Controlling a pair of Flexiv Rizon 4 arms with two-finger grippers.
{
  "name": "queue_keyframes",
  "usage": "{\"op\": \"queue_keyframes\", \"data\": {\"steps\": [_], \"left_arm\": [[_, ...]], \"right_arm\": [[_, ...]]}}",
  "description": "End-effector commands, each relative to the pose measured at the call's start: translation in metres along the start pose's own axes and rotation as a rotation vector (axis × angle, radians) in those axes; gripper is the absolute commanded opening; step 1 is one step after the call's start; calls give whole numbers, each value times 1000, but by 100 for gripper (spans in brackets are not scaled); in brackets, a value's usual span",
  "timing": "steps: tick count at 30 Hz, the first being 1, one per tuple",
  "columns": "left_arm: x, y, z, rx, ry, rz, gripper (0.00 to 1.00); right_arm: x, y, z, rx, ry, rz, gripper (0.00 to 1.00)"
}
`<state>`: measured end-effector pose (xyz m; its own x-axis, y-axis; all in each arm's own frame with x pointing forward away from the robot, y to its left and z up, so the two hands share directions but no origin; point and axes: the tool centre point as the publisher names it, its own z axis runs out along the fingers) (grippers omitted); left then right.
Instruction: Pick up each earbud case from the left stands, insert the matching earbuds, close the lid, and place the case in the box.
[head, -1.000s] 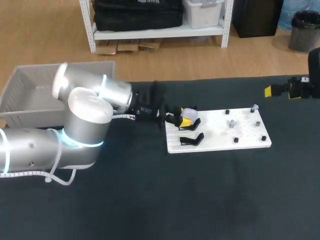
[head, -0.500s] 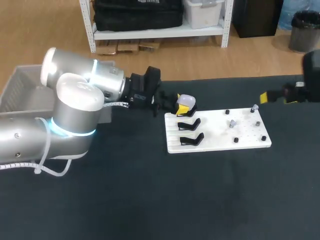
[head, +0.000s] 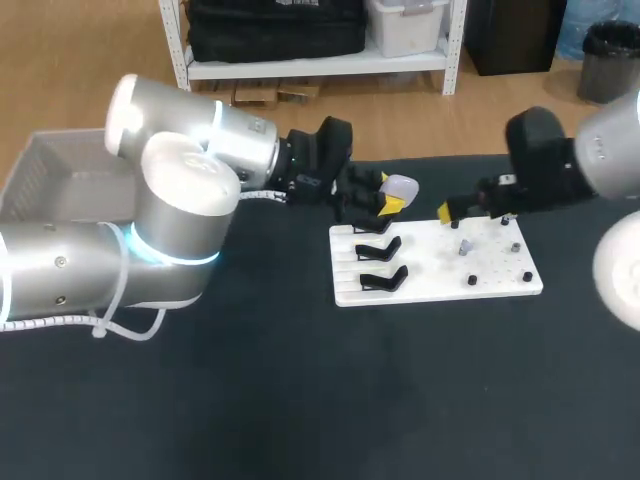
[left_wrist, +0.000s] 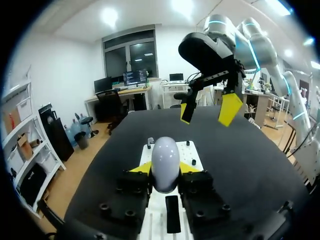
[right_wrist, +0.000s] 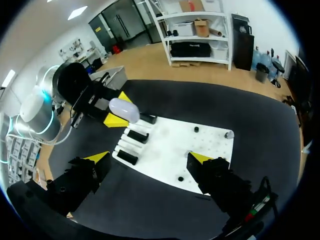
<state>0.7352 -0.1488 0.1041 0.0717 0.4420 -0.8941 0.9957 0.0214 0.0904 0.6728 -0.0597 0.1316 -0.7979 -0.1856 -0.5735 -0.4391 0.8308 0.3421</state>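
My left gripper (head: 390, 203) is shut on a pale lavender earbud case (head: 400, 185), held in the air just past the far left corner of the white board (head: 430, 278). In the left wrist view the case (left_wrist: 165, 161) stands upright between the yellow fingertips (left_wrist: 140, 168). Three empty black stands (head: 380, 248) remain on the board's left side. Small earbuds (head: 465, 246) sit on pegs at its right. My right gripper (head: 455, 210) hangs open over the board's far edge, facing the case; its tips (right_wrist: 97, 156) are spread wide above the board (right_wrist: 175, 145).
A grey plastic bin (head: 60, 185) stands at the far left of the table, behind my left arm. Dark table surface (head: 400, 400) stretches in front of the board. Several small black pegs (head: 472, 281) dot the board's right half.
My left gripper lifted the case off the far stand and carried it up and to the right. My right arm swung in from the right edge to above the board.
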Motion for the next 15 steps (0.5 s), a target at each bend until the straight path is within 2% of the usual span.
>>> {"op": "queue_keyframes", "data": {"steps": [1,15], "left_arm": [[-3,-2,7,3,10,12,0],[-7,-20,4,9,7,40,0]], "right_arm": [[-5,7,13,-11,17,-3,100],[-9,2,19,9,39,11,100]]}}
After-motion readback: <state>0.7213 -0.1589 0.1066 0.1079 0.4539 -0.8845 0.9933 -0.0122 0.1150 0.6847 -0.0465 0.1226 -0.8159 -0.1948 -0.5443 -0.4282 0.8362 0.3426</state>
